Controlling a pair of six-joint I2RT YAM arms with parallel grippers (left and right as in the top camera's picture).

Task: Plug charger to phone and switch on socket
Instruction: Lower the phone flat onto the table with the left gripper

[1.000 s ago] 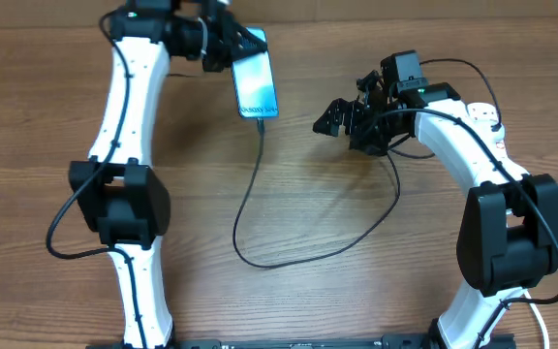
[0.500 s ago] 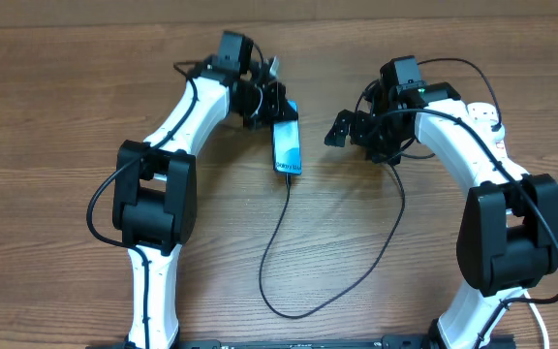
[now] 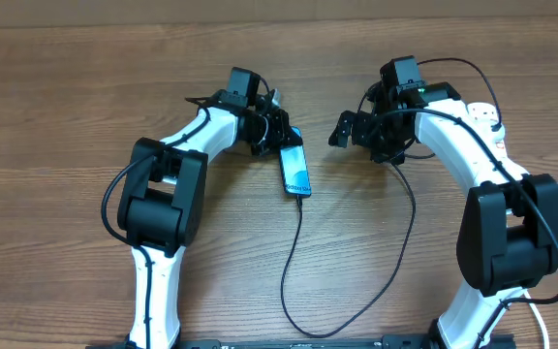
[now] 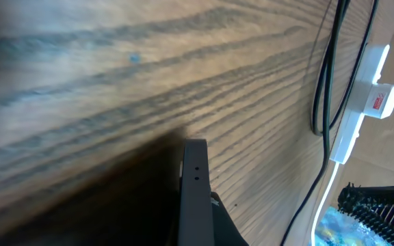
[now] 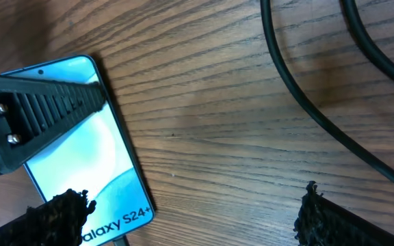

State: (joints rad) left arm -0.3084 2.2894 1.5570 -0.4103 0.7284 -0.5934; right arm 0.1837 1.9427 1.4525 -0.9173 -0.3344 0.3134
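Note:
The phone [image 3: 296,174], with its blue-cyan screen lit, is at mid-table; the screen also shows in the right wrist view [image 5: 81,157]. The charger [image 3: 295,262], a thin black cable, is plugged into the phone's near end. It loops toward the front edge and back up under the right arm, where its plug end is hidden. My left gripper [image 3: 269,136] is shut on the phone's far end, with one finger [image 5: 43,109] across the screen. My right gripper [image 3: 349,128] is open and empty just right of the phone [image 5: 190,198]. The socket [image 3: 484,112] lies at the far right, partly under the right arm [image 4: 361,82].
The wooden table [image 3: 66,242] carries nothing else. The charger's black cable runs across the wood near the right gripper. The charger's loop reaches close to the front edge [image 3: 332,334].
My left arm has swung from the far back toward the centre, carrying the phone right and nearer, and the cable loop trailed along. The right gripper has barely moved.

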